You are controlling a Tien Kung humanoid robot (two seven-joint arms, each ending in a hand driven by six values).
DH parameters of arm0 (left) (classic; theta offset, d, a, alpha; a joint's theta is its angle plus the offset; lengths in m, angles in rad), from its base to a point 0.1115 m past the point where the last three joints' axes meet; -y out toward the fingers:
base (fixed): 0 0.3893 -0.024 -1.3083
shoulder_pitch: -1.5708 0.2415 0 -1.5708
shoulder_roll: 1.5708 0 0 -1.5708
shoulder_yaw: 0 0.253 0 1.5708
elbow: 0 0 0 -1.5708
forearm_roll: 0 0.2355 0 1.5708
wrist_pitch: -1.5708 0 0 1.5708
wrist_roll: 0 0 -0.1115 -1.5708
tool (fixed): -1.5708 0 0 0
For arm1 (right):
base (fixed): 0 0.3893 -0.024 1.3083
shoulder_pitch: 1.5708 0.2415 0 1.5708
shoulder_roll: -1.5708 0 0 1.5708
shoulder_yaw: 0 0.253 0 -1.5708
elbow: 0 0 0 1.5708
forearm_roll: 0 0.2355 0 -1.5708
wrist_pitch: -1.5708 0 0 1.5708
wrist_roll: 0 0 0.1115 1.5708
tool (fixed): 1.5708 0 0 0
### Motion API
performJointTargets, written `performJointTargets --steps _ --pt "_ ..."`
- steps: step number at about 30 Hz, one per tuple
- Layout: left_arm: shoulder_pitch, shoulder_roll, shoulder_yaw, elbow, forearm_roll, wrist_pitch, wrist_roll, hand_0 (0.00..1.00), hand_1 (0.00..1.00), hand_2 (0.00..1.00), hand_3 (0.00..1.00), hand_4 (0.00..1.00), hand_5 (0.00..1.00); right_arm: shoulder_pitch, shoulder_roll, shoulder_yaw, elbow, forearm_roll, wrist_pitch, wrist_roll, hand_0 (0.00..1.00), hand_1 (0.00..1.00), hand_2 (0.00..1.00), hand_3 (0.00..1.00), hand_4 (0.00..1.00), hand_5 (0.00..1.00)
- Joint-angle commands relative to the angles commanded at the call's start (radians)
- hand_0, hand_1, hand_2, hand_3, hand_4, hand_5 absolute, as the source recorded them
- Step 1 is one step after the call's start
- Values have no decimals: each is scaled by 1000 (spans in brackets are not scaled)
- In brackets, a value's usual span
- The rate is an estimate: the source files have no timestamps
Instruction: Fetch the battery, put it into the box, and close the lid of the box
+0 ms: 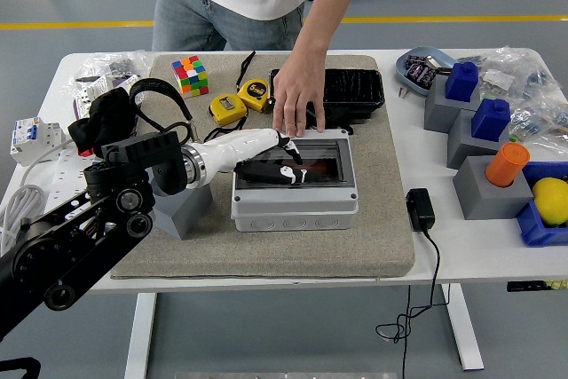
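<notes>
Resting on the dark lid (306, 159) of the grey box (295, 197), the left hand (275, 162) has its fingers (288, 174) stretched out flat and loosely together, gripping nothing. Lid looks fully down over the opening. Battery not visible; judged to be inside under the tinted lid, cannot confirm. White forearm and black left arm (84, 228) run back to the lower left corner. Right arm out of view.

A person's hand (297, 99) presses on the far edge of the box, by the hinge side, steadying it.

Handling note: lid is thin, stiff plastic, light, smooth on top, so fingers may skid. Best pressed flat near its front edge, away from the hinge, until it latches. Box itself rigid, sits on a grey mat (373, 237) on the table (479, 259). Black tray (355, 90) just behind the box
</notes>
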Motion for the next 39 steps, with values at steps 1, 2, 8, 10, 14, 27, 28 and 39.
performJointTargets --steps 1,2,8,10,14,27,28,39 --pt "3 -3 -11 1 21 27 -25 998 925 827 744 998 998 0 1 0 0 -1 0 0 787 730 728 779 998 998" --pt "9 -6 -24 3 32 45 -42 998 925 827 744 998 998 1 2 0 0 0 0 0 787 730 728 779 998 998" --pt "55 -47 -185 19 68 185 -209 961 916 838 782 998 998 0 10 -5 0 1 -2 -1 788 730 728 779 998 998" --pt "69 -57 -234 23 53 216 -250 961 916 838 782 998 998 -1 12 -4 0 -1 -2 -2 788 730 728 779 998 998" --pt "124 -74 -352 40 -69 287 -355 944 941 895 852 998 998 -1 16 -7 -1 -4 -3 -6 788 730 728 779 998 998" --pt "255 -81 -631 89 -590 327 -477 956 959 917 889 998 998 0 29 -15 -3 -16 -1 -18 788 730 728 780 998 998" --pt "261 -80 -641 94 -617 320 -476 956 959 917 889 998 998 0 30 -12 -3 -21 1 -19 788 730 728 780 998 998" --pt "327 -97 -730 164 -713 246 -447 975 998 970 964 998 998 -37 54 -10 0 -16 -24 15 802 769 756 799 998 998"
